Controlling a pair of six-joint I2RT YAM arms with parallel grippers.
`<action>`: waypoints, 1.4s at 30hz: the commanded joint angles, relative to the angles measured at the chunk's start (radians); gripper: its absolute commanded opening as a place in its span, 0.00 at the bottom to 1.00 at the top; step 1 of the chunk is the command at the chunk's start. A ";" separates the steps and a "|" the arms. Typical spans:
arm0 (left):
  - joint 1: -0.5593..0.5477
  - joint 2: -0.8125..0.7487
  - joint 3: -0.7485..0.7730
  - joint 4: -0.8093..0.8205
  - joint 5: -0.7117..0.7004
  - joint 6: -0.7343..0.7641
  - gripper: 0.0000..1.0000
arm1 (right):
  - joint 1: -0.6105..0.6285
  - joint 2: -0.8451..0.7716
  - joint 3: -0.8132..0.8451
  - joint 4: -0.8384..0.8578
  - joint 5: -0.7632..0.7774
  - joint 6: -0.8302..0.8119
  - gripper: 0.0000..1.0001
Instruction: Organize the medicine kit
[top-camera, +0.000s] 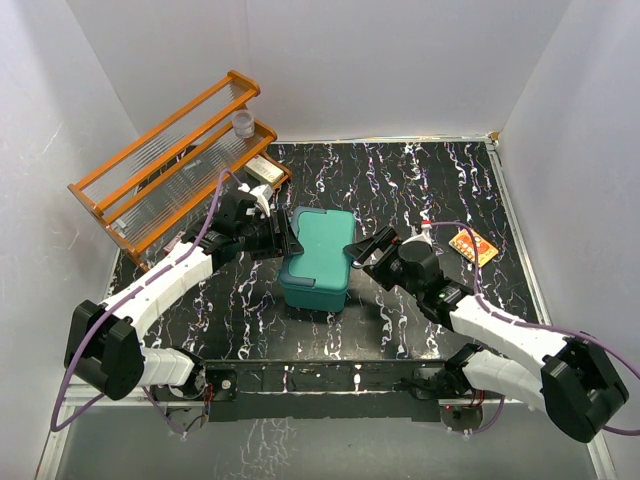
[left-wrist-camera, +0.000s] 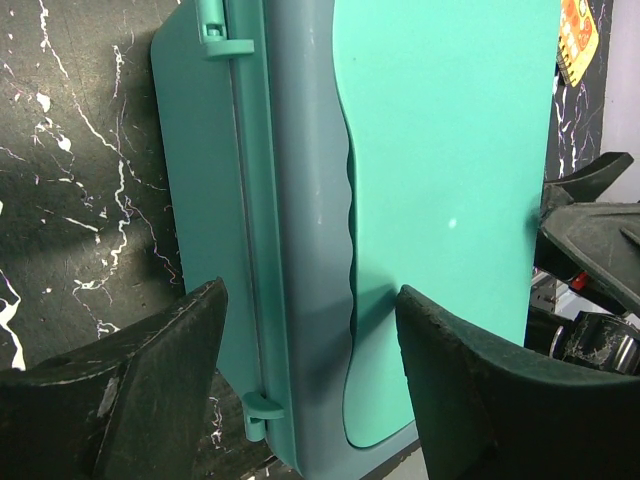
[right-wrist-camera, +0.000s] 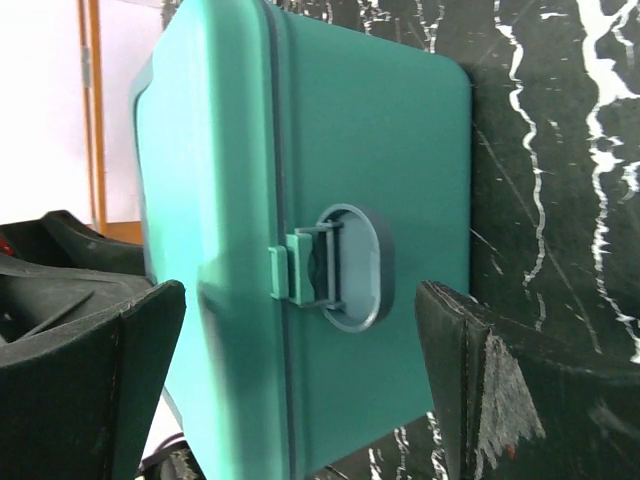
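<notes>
Medicine kit is sitting lid-shut at frame centre on worktop; left pincer hanging spread at hinge side, right pincer spread facing latch, prob. bracing box for unlatching.

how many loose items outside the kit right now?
3: a small clear cup on the orange rack, a white box at the rack's foot, and an orange packet right of the medicine kit. More may be hidden.
</notes>
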 joint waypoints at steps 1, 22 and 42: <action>-0.002 -0.006 -0.019 -0.072 -0.028 0.021 0.66 | 0.003 0.038 -0.015 0.279 -0.033 0.066 0.98; -0.002 0.000 0.007 -0.083 -0.018 0.029 0.66 | 0.008 0.057 -0.120 0.443 0.025 0.164 0.93; -0.001 0.005 -0.001 -0.071 0.013 0.024 0.67 | 0.007 0.168 -0.043 0.501 -0.050 0.065 0.67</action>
